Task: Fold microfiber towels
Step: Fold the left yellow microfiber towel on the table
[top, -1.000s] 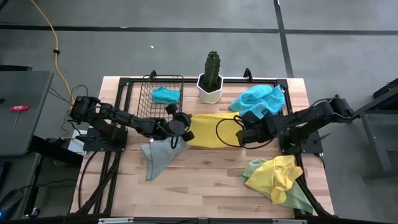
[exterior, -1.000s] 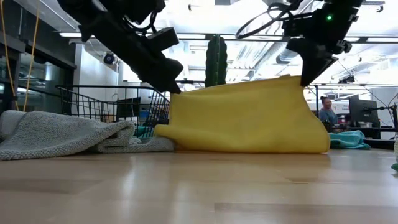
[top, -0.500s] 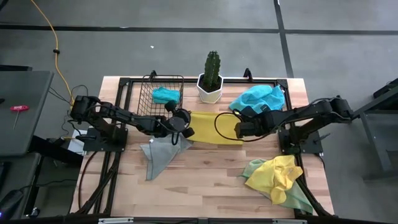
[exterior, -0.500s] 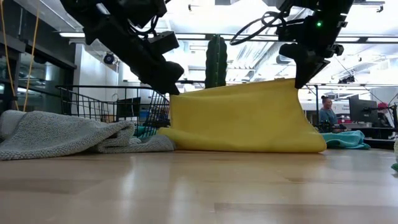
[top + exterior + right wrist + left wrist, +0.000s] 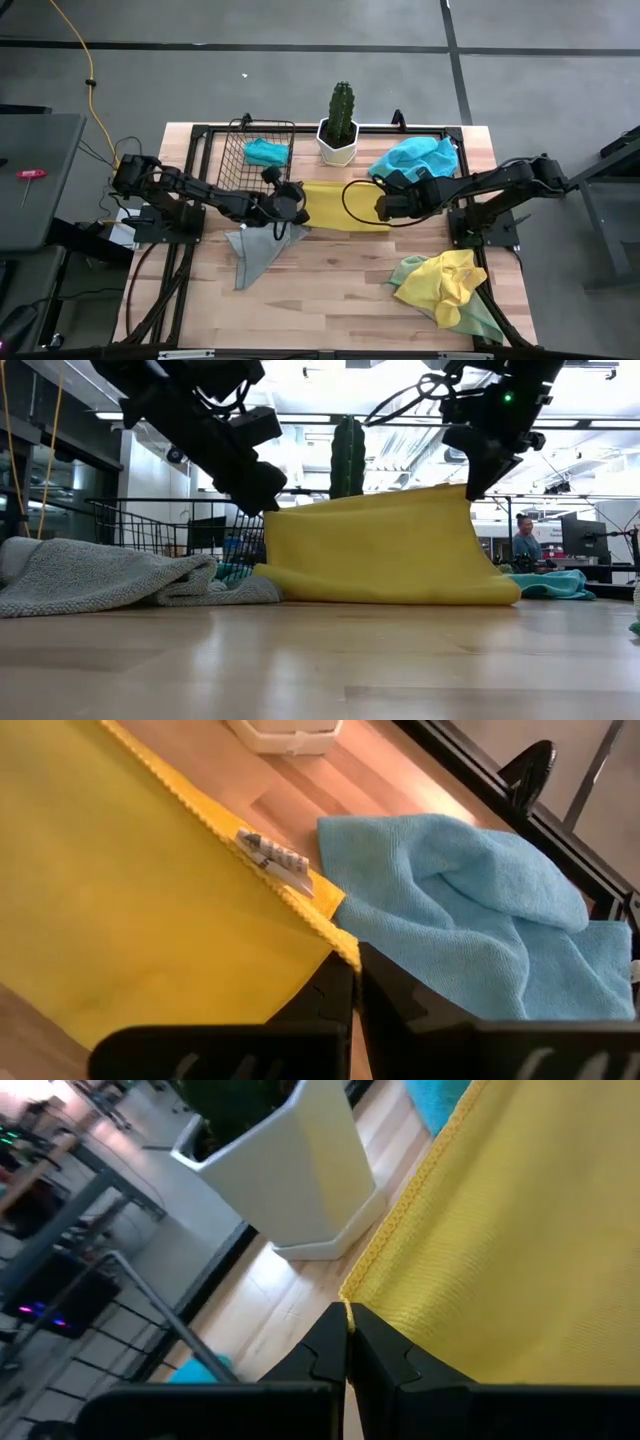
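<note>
A bright yellow towel hangs between my two grippers at mid-table, and its lower edge lies on the wood. My left gripper is shut on the towel's upper left corner and my right gripper is shut on its upper right corner. Beside it, a grey towel lies crumpled on the table in front of the wire basket, which holds a turquoise cloth. Another turquoise towel lies at the far right. A yellow and a pale green towel are heaped at the near right. My left gripper pinches the yellow towel's hemmed corner between its two fingers, coming slanting down from the table's left. The corner is lifted and the cloth hangs below it. My right gripper pinches the other upper corner, next to the sewn label, between its two fingers, slanting down from the right. The cloth hangs from it, and the top edge runs nearly straight to the left gripper.
A cactus in a white pot stands at the far edge just behind the yellow towel. The black frame rails run along the table's left and far sides. Bare wood lies at the near middle.
My right gripper has swung toward the far edge and a little toward the left, carrying its corner along. The raised part of the yellow towel is narrower now, while its lower edge has stayed on the table. My left gripper has kept its place.
</note>
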